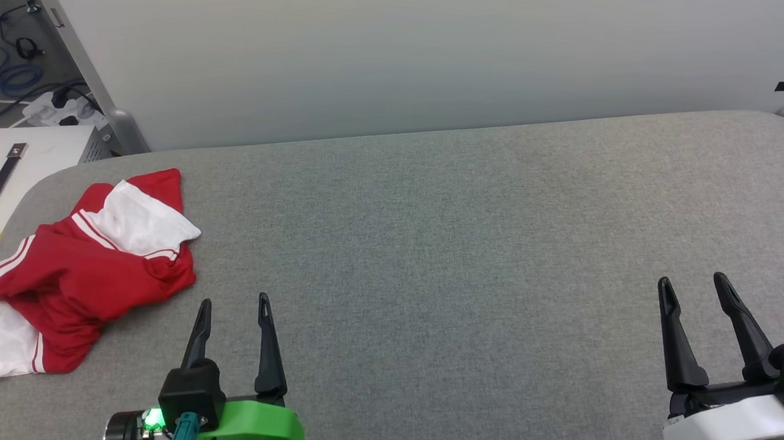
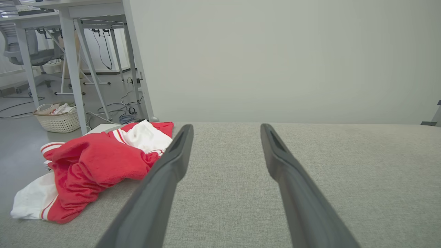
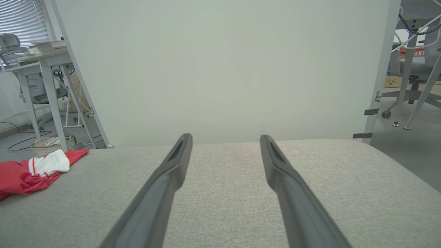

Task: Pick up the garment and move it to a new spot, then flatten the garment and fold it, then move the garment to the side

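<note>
The garment (image 1: 82,273) lies crumpled at the far left of the grey padded table (image 1: 448,244), red with white sleeves and striped trim. It also appears at the left in the left wrist view as the garment (image 2: 89,165) and small at the left edge of the right wrist view as the garment (image 3: 31,172). My left gripper (image 1: 234,308) stands open just right of and nearer than the shirt, apart from it, with nothing between its fingers. My right gripper (image 1: 694,282) is open and empty at the lower right, far from the cloth.
A pale wall panel (image 1: 422,48) rises along the table's far edge. Off the left end sit a white box with a strap handle (image 1: 2,182), cables and a power strip (image 1: 51,108). A woven basket (image 2: 58,119) and desk legs stand on the floor beyond.
</note>
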Controlling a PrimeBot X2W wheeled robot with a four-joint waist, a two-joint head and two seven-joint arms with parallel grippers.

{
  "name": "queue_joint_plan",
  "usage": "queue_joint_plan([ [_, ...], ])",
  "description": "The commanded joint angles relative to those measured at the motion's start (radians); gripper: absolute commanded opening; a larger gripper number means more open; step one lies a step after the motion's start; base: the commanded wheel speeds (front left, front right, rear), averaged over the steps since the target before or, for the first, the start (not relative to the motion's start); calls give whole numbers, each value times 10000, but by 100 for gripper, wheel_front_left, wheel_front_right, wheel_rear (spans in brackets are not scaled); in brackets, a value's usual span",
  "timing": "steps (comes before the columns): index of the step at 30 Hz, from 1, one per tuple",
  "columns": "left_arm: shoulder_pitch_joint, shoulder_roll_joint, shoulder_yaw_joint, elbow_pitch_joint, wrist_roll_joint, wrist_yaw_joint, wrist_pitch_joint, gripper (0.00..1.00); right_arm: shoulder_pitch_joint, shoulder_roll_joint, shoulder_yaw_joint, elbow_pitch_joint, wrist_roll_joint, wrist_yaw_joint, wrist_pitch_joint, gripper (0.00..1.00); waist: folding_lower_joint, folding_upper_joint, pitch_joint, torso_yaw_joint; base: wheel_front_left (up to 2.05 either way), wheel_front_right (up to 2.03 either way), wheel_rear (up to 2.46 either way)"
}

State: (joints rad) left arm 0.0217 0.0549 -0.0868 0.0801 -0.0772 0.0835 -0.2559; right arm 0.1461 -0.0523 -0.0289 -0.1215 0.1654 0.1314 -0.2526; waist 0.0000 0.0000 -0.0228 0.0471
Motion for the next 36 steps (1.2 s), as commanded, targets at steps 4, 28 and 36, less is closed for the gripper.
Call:
queue_joint_plan([
  [4,148,-47,-13,24,64,-38,-59,100,150,20,-13,-35,80,-7,-91,100,0,0,18,2,0,0,0],
  [28,-80,-47,127,65,41,-35,-59,100,92,20,-62,1,95,-7,-91,100,0,0,294,699,0,0,0],
  [36,-227,-47,215,62,-20,76,-59,100,29,20,-116,-36,75,-7,-92,100,0,0,478,1644,0,0,0],
])
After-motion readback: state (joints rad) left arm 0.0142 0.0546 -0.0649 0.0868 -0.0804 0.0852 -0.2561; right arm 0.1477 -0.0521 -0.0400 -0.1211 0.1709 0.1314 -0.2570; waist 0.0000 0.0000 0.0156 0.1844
